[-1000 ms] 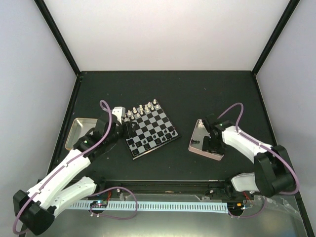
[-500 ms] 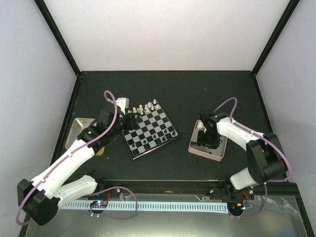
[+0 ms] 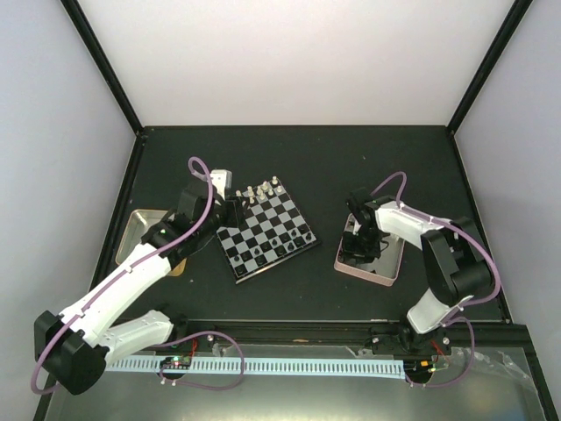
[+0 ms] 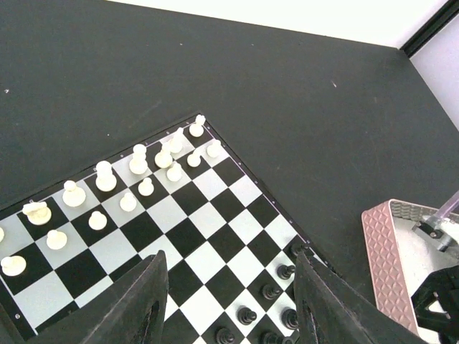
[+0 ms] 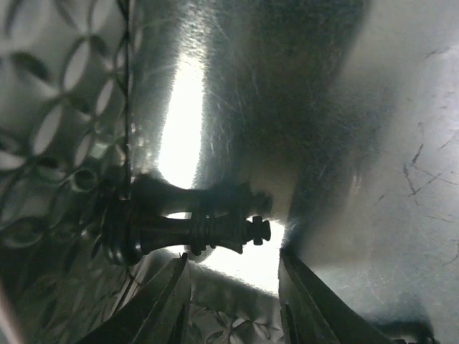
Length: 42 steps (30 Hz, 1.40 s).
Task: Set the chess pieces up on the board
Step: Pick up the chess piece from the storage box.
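Observation:
The checkered board (image 3: 266, 235) lies left of centre and fills the left wrist view (image 4: 186, 236). White pieces (image 4: 136, 179) stand along its far edge, black pieces (image 4: 265, 301) along its near right edge. My left gripper (image 4: 228, 301) hovers open and empty above the board, near its far left corner in the top view (image 3: 230, 209). My right gripper (image 5: 229, 301) is open, lowered into the pink-rimmed tray (image 3: 369, 253). A black king (image 5: 190, 231) lies on its side on the shiny tray floor just ahead of the fingers, its base against the tray wall.
A tan-rimmed tray (image 3: 140, 235) sits left of the board, partly under the left arm. The pink tray's patterned wall (image 4: 384, 251) shows at the right of the left wrist view. Black frame posts border the table.
My left gripper moved a little farther up over the board's far left corner. My right gripper moved down and left into the pink tray, closer to the lying black king.

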### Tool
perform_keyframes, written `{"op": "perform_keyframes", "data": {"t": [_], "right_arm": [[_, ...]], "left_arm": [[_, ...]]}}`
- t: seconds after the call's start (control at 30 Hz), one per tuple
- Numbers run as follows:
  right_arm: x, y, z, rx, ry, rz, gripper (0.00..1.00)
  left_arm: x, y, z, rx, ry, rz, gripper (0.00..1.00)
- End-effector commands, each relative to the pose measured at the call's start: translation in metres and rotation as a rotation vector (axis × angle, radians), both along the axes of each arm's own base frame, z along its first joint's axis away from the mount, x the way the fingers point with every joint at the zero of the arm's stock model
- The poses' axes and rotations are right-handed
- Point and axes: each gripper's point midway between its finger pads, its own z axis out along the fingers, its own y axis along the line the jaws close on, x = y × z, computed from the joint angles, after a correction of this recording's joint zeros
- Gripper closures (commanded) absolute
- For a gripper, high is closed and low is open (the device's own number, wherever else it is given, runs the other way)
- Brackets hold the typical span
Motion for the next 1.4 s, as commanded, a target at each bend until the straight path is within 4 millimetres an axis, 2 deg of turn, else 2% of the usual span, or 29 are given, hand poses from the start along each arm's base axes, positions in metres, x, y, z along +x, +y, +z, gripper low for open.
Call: {"op": "perform_keyframes", "data": {"t": [0.0, 0.23, 0.5, 0.67, 0.9, 1.07, 1.27, 1.37], "right_arm": [[0.011, 0.003, -0.007, 0.003, -0.016, -0.005, 0.65], [0.039, -0.008, -0.011, -0.082, -0.125, -0.071, 0.73], [0.073, -0.022, -0.004, -0.177, -0.267, -0.144, 0.72], [0.076, -0.02, 0.004, -0.167, -0.281, -0.155, 0.65], [0.086, -0.02, 0.019, -0.136, -0.342, -0.282, 0.64], [0.093, -0.019, 0.015, -0.127, -0.342, -0.336, 0.64], [0.088, -0.029, 0.01, -0.097, -0.323, -0.482, 0.62], [0.086, -0.024, 0.007, -0.048, -0.295, -0.559, 0.63]], "left_arm": [[0.009, 0.002, 0.024, -0.011, -0.066, 0.021, 0.5], [0.009, 0.005, 0.03, -0.007, -0.081, 0.025, 0.5], [0.008, 0.005, 0.031, -0.014, -0.08, 0.024, 0.5], [0.006, 0.006, 0.033, -0.015, -0.081, 0.026, 0.5], [0.004, 0.007, 0.034, -0.022, -0.084, 0.028, 0.5], [0.001, 0.009, 0.036, -0.024, -0.086, 0.028, 0.5], [-0.002, 0.01, 0.035, -0.025, -0.088, 0.026, 0.5], [-0.003, 0.009, 0.035, -0.03, -0.086, 0.021, 0.5]]}}
